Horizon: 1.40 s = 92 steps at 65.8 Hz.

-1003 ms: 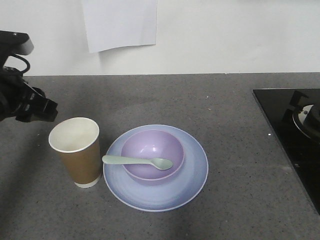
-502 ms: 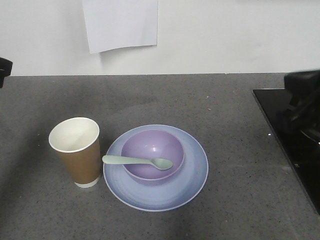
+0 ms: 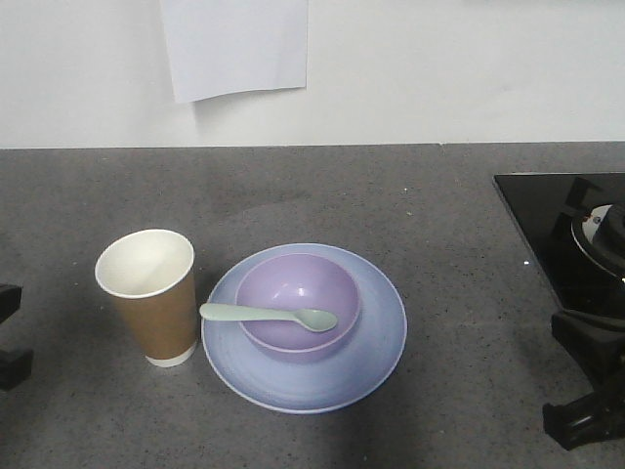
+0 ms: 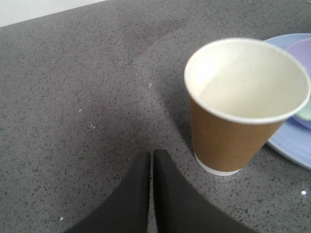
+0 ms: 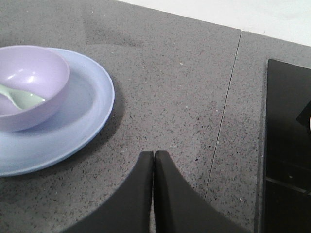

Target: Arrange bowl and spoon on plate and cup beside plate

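Counter (image 3: 439, 225) is grey speckled stone. Plate (image 3: 376, 357) sits near the middle of it, flat. Bowl (image 3: 293, 283) stands upright on the plate, a little left of and beyond the plate's centre. Spoon (image 3: 269, 315) lies across the bowl: head down inside at the right, handle resting on the left rim and sticking out over the plate toward the cup. Cup (image 3: 156, 303) stands upright on the counter just left of the plate, base very close to the plate's edge; contact cannot be told.

Left gripper (image 4: 151, 160): fingers pressed together, nothing between them, tips over bare counter just short of the cup's base. Right gripper (image 5: 154, 160): fingers likewise closed and empty, over counter right of the plate, apart from it.

Black stove (image 3: 566, 234) at far right. Sheet of paper (image 3: 234, 44) on the wall behind.
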Motion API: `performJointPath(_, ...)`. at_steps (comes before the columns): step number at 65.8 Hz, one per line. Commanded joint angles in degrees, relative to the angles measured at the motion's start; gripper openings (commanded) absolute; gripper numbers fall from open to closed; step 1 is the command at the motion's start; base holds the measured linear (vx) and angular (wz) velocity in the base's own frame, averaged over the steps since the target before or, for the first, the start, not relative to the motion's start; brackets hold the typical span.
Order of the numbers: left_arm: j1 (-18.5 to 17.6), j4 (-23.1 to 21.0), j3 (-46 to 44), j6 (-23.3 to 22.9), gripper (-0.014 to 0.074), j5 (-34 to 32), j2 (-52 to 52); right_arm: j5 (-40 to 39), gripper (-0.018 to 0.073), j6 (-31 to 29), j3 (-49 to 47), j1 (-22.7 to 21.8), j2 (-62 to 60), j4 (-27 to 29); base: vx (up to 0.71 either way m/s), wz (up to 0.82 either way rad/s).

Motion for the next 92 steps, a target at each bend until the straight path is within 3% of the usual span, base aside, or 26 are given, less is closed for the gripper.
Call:
performJointPath(1,-0.07,-0.98,0.49,-0.72,-0.0007,-8.15,-2.78,-5.4,-0.0005,1.69,-1.02,-0.35,-0.94,-0.8,0.0,0.0)
performJointPath(14,-0.07,-0.98,0.66,-0.72,-0.0007,-12.85,-4.34,-13.6,-0.0005,6.76,-1.02,-0.35,-1.13,-0.8,0.0,0.0)
performJointPath(24,-0.07,-0.98,0.66,-0.72,-0.0007,-13.49,-4.34,-19.8,-0.0003,6.87,-1.02,-0.84,-0.46,-0.8,0.0,0.0)
performJointPath(92,-0.07,-0.98,0.66,-0.72,-0.0007,-12.86,-4.34,-18.64,-0.0002,6.87,-1.02,-1.98,-0.51,-0.19,0.0,0.0)
